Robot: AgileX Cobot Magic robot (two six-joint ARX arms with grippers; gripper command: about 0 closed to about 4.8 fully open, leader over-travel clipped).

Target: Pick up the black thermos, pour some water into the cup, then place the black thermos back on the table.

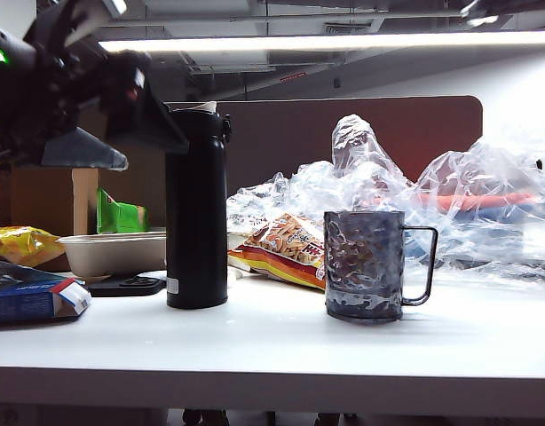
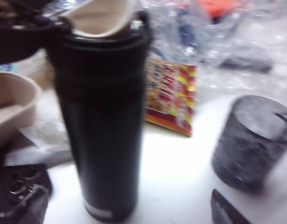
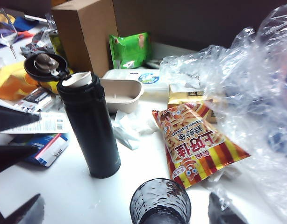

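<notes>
The black thermos (image 1: 196, 209) stands upright on the table (image 1: 272, 342), lid flipped back, long axis vertical, directly ahead of the left gripper (image 2: 129, 212), which is fully open and empty. The right gripper (image 3: 127, 212), equally open and empty, hangs above the cup (image 3: 160, 203), farther from the thermos. The left arm is judged nearer for a side grasp.

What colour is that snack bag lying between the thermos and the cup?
Red and yellow stripes with orange artwork; the snack bag shows best in the right wrist view.
</notes>
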